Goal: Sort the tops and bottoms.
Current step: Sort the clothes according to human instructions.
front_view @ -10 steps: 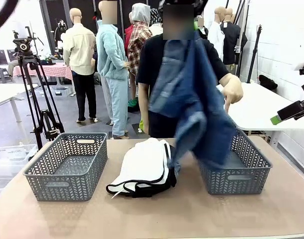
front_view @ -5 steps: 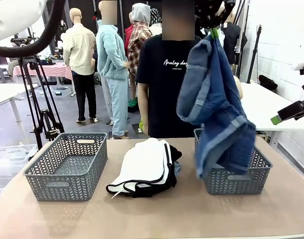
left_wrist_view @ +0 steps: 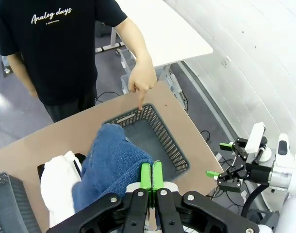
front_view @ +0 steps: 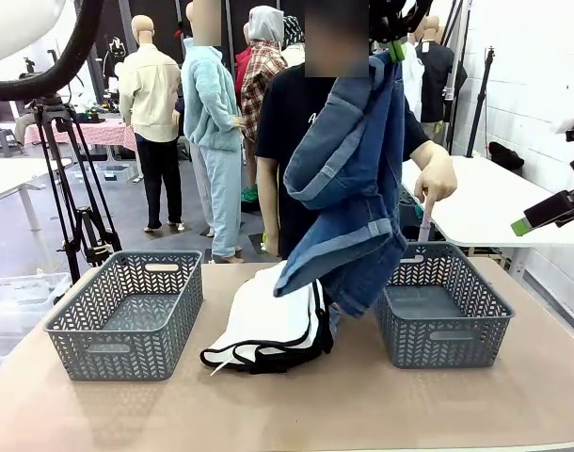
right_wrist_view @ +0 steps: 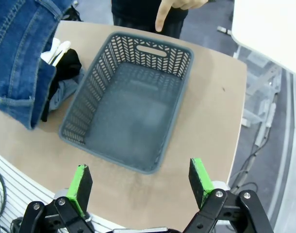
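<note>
Swung leftward since half a second ago: dark blue jeans (front_view: 353,188) that hung over the right basket (front_view: 444,344) now dangle short of it, with the hem above the clothes pile's right edge.

Left basket (front_view: 127,339): sits on the table (front_view: 296,414), nothing in it.

Centre: white top (front_view: 268,311) with black trim, crumpled in a loose heap. Pale denim (right_wrist_view: 61,101) peeks from under it on the side towards the right basket.

Left gripper (front_view: 396,49): raised high, green pads pinched tight on a fold of the jeans. The wrist view shows them pressed together with denim bunched below.

Right basket: nothing inside. Person's hand (front_view: 438,174) points a finger down at its far rim.

Right gripper (right_wrist_view: 139,182): pads spread wide, holding nothing, looking down over the right basket.

Risk, as judged:
- Garment appears mid-swing. Letting go now would likely drop it onto the white top or drape it over the basket's near rim.
- Grip is one small fold, so a sharp move could shake it loose.
- A lowering arm could crowd the pointing hand.
</note>
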Controlling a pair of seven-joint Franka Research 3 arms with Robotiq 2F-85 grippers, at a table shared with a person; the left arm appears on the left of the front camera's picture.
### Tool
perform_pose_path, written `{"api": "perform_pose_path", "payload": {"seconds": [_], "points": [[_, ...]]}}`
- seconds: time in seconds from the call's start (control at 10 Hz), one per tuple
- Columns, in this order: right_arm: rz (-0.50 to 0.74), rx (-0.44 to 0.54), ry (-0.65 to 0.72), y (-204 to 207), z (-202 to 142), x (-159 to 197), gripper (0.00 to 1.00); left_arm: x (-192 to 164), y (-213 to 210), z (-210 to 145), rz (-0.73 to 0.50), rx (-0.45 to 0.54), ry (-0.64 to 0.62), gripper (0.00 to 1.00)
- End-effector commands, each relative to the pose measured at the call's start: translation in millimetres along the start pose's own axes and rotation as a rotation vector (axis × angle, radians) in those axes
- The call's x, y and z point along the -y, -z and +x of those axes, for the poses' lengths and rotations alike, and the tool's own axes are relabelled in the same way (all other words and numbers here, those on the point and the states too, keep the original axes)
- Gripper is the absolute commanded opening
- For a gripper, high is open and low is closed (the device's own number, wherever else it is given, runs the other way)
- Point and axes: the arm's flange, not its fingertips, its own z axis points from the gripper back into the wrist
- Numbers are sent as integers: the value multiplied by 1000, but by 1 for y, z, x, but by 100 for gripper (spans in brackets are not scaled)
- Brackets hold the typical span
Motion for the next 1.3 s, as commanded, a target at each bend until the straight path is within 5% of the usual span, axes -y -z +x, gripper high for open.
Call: {"api": "perform_pose_path", "payload": {"seconds": [0.0,0.8,1.2], "points": [[2,10,-3,1,1,1,100,2,30,38,-13,38,-23,0],[2,10,-3,1,1,1,100,68,87,120,-144,157,46,0],[2,10,-3,1,1,1,100,54,118,118,-169,118,-52,0]]}}
